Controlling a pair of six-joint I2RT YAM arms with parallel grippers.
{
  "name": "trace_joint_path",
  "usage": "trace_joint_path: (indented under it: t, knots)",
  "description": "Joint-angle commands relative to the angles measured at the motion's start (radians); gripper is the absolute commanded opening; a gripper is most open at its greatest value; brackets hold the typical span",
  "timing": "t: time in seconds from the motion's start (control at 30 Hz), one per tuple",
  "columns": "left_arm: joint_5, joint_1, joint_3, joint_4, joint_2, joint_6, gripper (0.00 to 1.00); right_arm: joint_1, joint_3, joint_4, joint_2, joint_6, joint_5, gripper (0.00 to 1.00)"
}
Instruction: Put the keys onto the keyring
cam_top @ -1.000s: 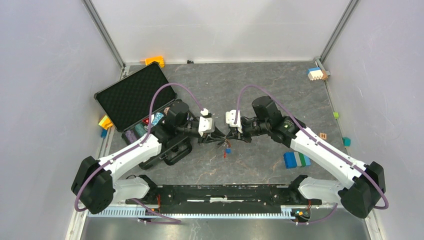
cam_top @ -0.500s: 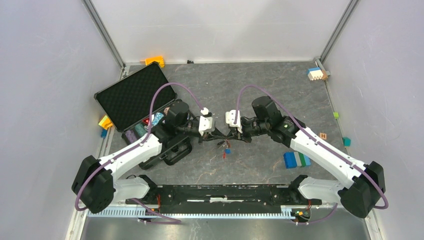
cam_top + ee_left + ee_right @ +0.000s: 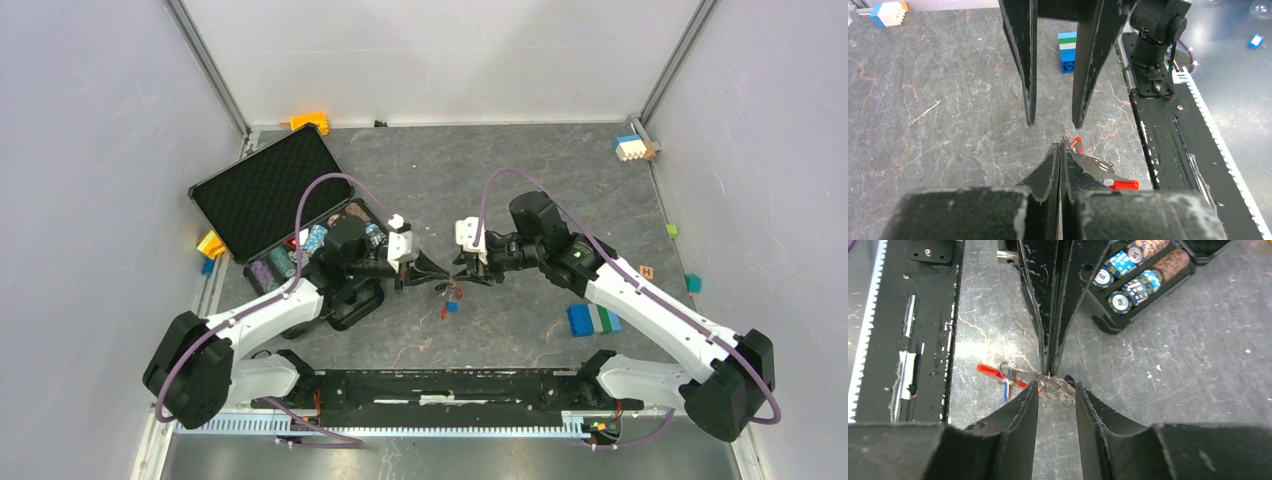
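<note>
Right wrist view, nearest first: my right pincer (image 3: 1053,384) stands parted, with the keyring (image 3: 1059,388) strap crossing the gap at its tips. I cannot tell whether the strap touches either finger. Just beyond, tip to tip with it, the left pincer (image 3: 1048,371) is pressed shut on that strap. The strap's long axis runs sideways across both pincers. Its clip (image 3: 990,370) end trails toward the arm bases, well above the surface (image 3: 1158,390), with the keys (image 3: 1007,384) by the ring there. A red one and the blue one show plainly, and I cannot tell whether the blue one is threaded. I judge the right arm free, so its next grip lies along the strap toward that end.
</note>
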Motion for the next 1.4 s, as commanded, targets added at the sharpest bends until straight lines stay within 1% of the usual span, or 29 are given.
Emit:
trace_joint_path:
  t: [0.0, 0.07, 0.27, 0.47, 0.57, 0.87, 1.03, 1.2, 1.37]
  knots:
    - [0.056, 0.024, -0.053, 0.333, -0.016, -0.222, 0.02, -0.027, -0.019, 0.074, -0.064, 0.016, -0.039, 0.40]
    - [0.057, 0.024, -0.059, 0.366, -0.011, -0.278, 0.02, -0.041, -0.025, 0.080, -0.077, 0.018, -0.061, 0.40]
    - [0.042, 0.023, -0.078, 0.416, -0.007, -0.315, 0.02, -0.072, -0.041, 0.103, -0.082, 0.024, -0.135, 0.39]
    - [0.031, 0.024, -0.112, 0.543, 0.012, -0.386, 0.02, -0.076, -0.051, 0.122, -0.060, 0.014, -0.211, 0.39]
    - [0.025, 0.023, -0.125, 0.570, 0.020, -0.390, 0.02, -0.084, -0.063, 0.124, -0.060, 0.007, -0.227, 0.37]
    - [0.024, 0.024, -0.134, 0.602, 0.020, -0.397, 0.02, -0.108, -0.112, 0.130, -0.047, 0.010, -0.292, 0.36]
    - [0.018, 0.024, -0.132, 0.601, 0.022, -0.393, 0.02, -0.108, -0.120, 0.150, -0.032, 0.021, -0.323, 0.32]
    - [0.016, 0.024, -0.133, 0.596, 0.021, -0.386, 0.02, -0.108, -0.119, 0.162, -0.012, 0.036, -0.347, 0.23]
    - [0.022, 0.024, -0.133, 0.597, 0.022, -0.386, 0.02, -0.108, -0.123, 0.170, -0.003, 0.041, -0.349, 0.20]
